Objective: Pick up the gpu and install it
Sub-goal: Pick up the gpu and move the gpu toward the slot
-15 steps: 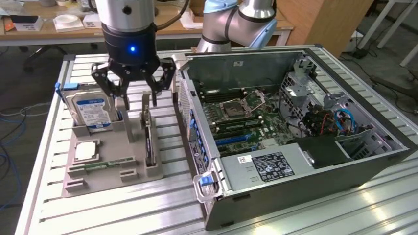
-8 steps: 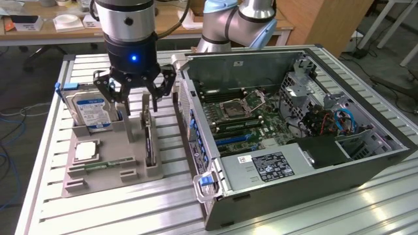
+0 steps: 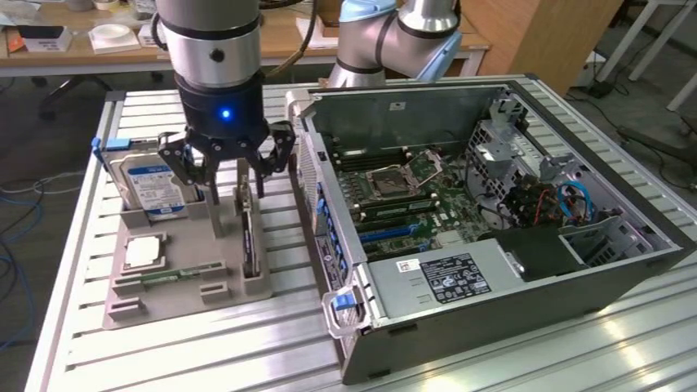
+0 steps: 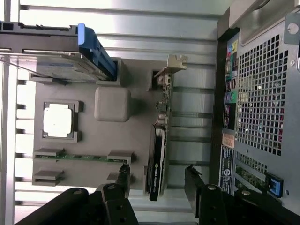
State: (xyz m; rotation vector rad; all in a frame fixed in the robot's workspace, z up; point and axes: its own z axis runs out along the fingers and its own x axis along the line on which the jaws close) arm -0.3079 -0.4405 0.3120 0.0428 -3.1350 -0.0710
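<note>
1. Hovering over the grey tray [image 3: 175,304] in the exterior view, the gripper [image 3: 237,194] has its jaws spread wide and holds nothing. The gpu [image 3: 248,241] stands on edge in a slot on the side of the tray nearest the computer case [image 3: 490,269]. It is directly below the fingers and they do not touch it.
2. On the same tray, toward the exterior view's left, sit the hard drive [image 3: 153,186], the processor chip [image 3: 144,251] and the memory stick [image 3: 169,278]. None of them lies between the jaws.
3. In the wrist view the gpu [image 4: 158,154] appears edge-on as a thin dark strip, with its pale bracket [image 4: 171,68] at the far end. The fingers [image 4: 123,176] straddle its dark end, one on either side, with a gap on both.
4. As I judge it, the card is thin and the jaws are wide. Closing off-centre could shove it sideways or tilt it in its slot before it is gripped.
5. A grip near one end rather than the middle might let the card swing or slip once lifted.
6. The case wall stands just beside the tray, so the finger on that side could knock it.
</note>
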